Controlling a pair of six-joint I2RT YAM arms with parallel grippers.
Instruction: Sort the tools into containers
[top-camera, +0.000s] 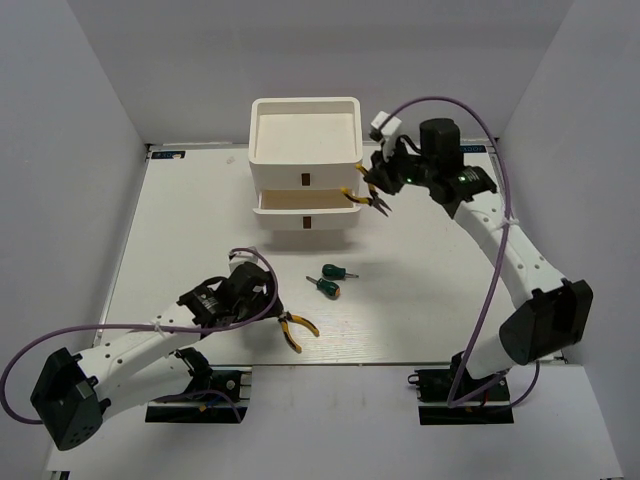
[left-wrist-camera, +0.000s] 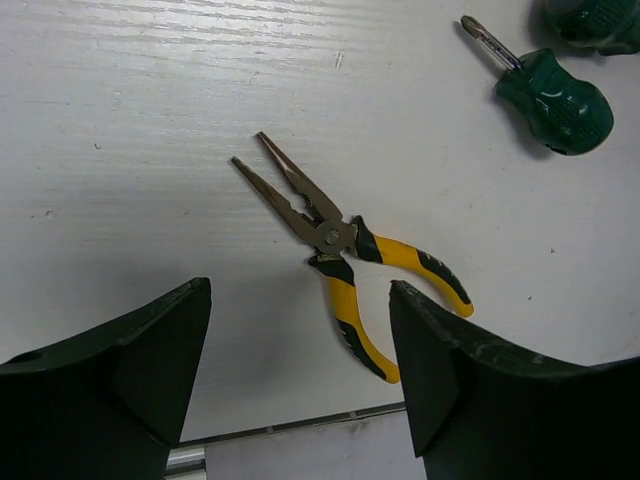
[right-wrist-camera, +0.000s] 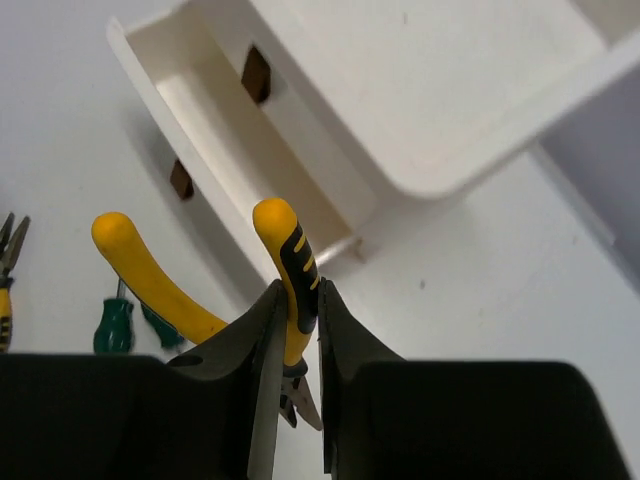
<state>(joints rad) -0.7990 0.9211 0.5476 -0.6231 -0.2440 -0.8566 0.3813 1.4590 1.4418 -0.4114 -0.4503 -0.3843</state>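
Your right gripper (right-wrist-camera: 298, 300) pinched only one yellow handle of the pliers (right-wrist-camera: 285, 245) - the second handle hung free, close by the corner of the open drawer (right-wrist-camera: 195, 110) of the white organizer (top-camera: 256, 130), not yet inside. I judged the tool could swing, catch the drawer's rim and slip out. Your left gripper (left-wrist-camera: 300, 300) stood spread wide over the other pliers (left-wrist-camera: 335, 235) on the table (left-wrist-camera: 120, 120); two stubby green screwdrivers (left-wrist-camera: 555, 100) lay near - not blocking.

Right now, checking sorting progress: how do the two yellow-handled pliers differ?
The near pliers lie flat on the table, untouched, below the open left gripper; the far pliers are lifted, clamped by one handle in the right gripper beside the open drawer. Both have yellow-and-black handles, spread apart.
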